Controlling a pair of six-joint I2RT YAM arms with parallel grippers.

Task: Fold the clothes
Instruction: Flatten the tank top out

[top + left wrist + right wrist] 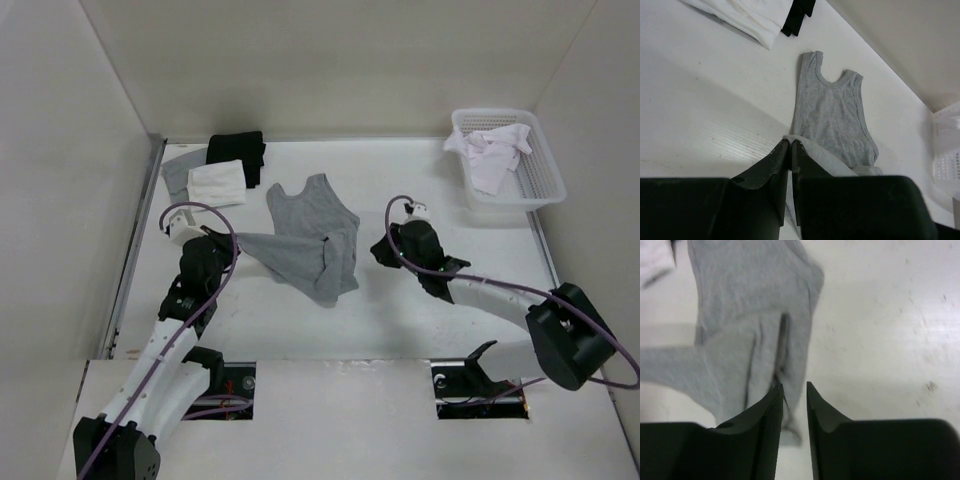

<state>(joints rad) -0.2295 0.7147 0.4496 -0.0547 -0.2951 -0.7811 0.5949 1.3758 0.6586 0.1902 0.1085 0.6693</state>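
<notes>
The grey top is lying mid-way across the table, lower half bunching. Your left gripper is pinching its hem; your right gripper is hovering narrowly parted, empty. You're mid-fold, and next it's needing a fresh right-side grasp.

I see the grey top blurred and running off frame; my right gripper hides its near corner.

The clothes lie left of basket.
</notes>
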